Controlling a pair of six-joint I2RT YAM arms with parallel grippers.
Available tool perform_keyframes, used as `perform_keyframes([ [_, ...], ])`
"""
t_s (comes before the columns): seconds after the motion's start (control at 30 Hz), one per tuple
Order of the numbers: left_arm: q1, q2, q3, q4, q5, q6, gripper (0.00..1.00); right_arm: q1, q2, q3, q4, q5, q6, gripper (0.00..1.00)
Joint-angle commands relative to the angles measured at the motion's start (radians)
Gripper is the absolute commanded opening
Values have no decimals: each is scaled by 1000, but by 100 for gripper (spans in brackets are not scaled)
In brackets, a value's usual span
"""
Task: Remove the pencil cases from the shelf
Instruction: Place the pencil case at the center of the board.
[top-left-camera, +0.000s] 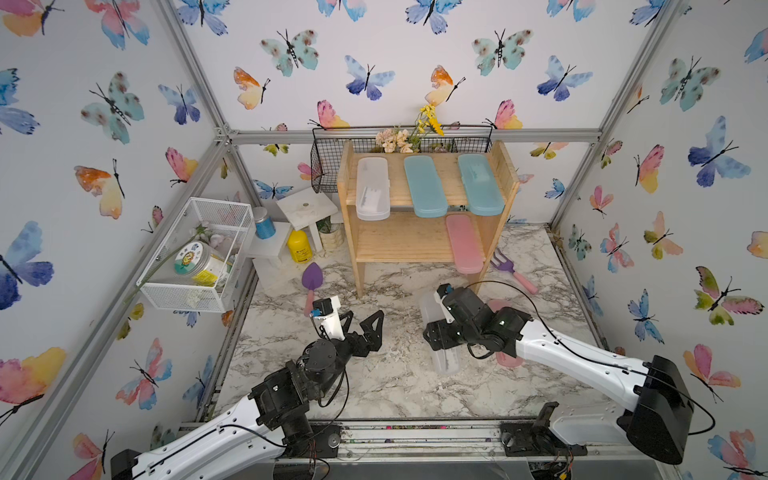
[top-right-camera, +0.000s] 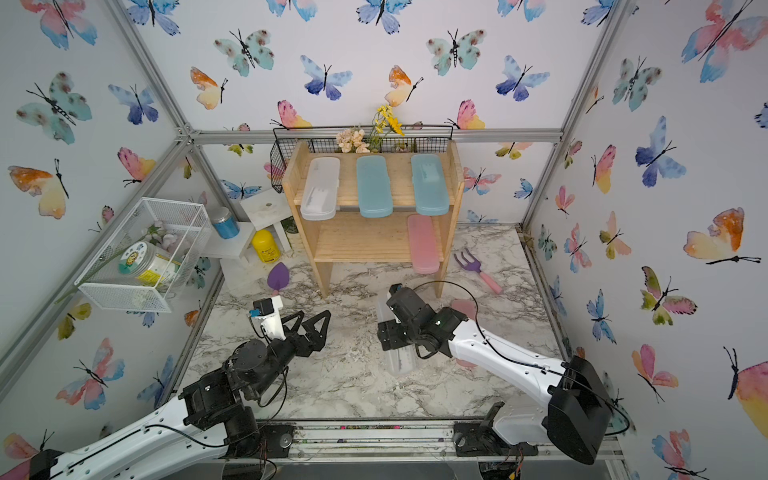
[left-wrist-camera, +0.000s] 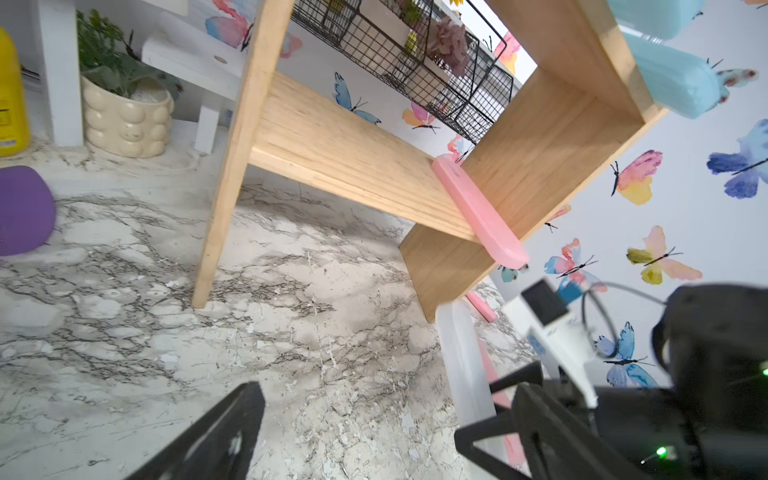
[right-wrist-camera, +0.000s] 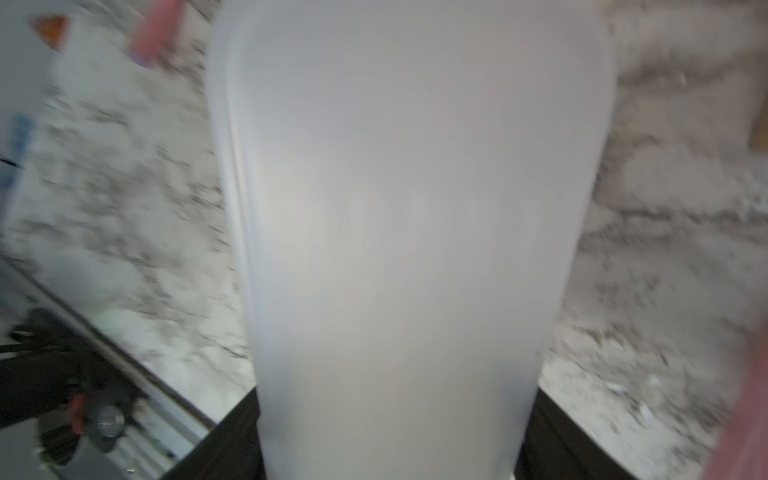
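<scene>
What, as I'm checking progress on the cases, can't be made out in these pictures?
Both top views: pink case on the table mostly under the right arm.
Right wrist view: clear case blurred, contents unreadable.
Left wrist view: teal cases cut off by the frame edge.
Top views: jar label too small to read.
</scene>
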Motion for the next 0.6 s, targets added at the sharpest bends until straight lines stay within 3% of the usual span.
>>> perform_keyframes([
  [0.0, -1, 7, 4, -28, -61, -4, 99, -88, -23, -84, -80, 40, 15, 80],
  [0.23, 0, 40, -28, 50, 9, -7, 99, -250, 52, -108, -12, 20, -77, 80],
  [0.57, 4, 60, -41, 59, 19, -16, 99, -315, 235, -61, 115, 4, -113, 78],
])
